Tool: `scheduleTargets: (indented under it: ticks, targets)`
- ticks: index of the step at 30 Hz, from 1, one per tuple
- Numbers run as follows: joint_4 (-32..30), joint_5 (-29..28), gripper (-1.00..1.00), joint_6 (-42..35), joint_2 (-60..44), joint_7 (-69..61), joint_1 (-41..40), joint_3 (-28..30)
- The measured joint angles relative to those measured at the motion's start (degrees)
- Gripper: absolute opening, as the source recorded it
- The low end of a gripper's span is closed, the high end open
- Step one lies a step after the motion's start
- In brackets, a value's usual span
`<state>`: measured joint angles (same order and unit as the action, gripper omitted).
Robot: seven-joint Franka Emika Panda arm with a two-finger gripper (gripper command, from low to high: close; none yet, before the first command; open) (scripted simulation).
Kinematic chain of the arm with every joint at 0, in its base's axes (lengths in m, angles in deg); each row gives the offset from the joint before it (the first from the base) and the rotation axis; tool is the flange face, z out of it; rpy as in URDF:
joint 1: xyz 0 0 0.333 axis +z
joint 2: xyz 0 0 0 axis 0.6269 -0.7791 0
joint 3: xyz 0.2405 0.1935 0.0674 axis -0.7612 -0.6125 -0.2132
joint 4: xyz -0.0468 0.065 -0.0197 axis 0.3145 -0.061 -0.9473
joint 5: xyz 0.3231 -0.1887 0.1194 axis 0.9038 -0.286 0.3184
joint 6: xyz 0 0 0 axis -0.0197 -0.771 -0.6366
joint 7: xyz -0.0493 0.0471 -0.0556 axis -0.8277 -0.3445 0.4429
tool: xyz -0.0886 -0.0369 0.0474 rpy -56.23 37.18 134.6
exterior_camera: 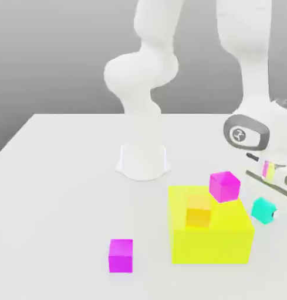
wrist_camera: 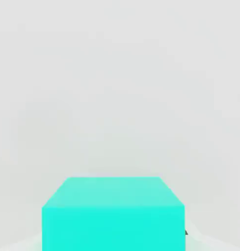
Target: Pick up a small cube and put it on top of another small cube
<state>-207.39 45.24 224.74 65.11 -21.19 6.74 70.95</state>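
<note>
Okay so the gripper (exterior_camera: 271, 205) is closed on the turquoise cube (exterior_camera: 263, 210), over at the exterior view's right. In the hand view that cube sits between the fingertips, flat-faced, crisp-edged, one plain color with no grain at all. I can't tell if it's touching the bench (exterior_camera: 69, 193) or not.

Just to the exterior view's left of it there's a big yellow block (exterior_camera: 210, 245), a chunky squared-off box, smooth and super bright. A pink cube (exterior_camera: 225, 186) shows at the block's back right corner, turned at an angle; can't say if it's resting on top or behind. The orange cube (exterior_camera: 198, 211) overlaps the yellow block in the view, its edges kinda melting into the yellow. Then a purple cube (exterior_camera: 121, 256) sits on the bench by itself, further toward the exterior view's left, same plain matte look.

The bench is pale, smooth and untextured, and behind it the wall (exterior_camera: 63, 58) is just soft gray shading. The arm (exterior_camera: 144, 105) is glossy-looking white with rounded joints, and there's a dark gray oval with a little round logo on the hand. Can't read any lettering in it.
</note>
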Motion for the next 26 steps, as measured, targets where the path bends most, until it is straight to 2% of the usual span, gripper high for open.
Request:
scheduleTargets:
  ticks: [3, 8, 17, 19, 22, 23, 26]
  targets:
    - [-0.82, 3.32, -1.0, -4.25, 5.09, -2.12, -0.63, -1.31]
    - [-0.7, 6.13, -1.0, -13.78, 14.77, -8.72, -7.36, 2.42]
    - [-0.72, 1.21, -1.0, -30.68, 31.79, -16.88, -18.36, 12.29]
    - [-1.4, 0.96, -1.0, -29.27, 30.88, -18.04, -19.28, 13.4]
    - [-3.1, 1.37, -1.0, -23.01, 26.25, -18.81, -19.32, 14.06]
    - [-3.68, 1.49, 1.0, -20.77, 24.58, -18.96, -19.32, 14.17]
    - [-3.68, 1.49, 1.0, -20.77, 24.58, -18.96, -19.32, 14.17]
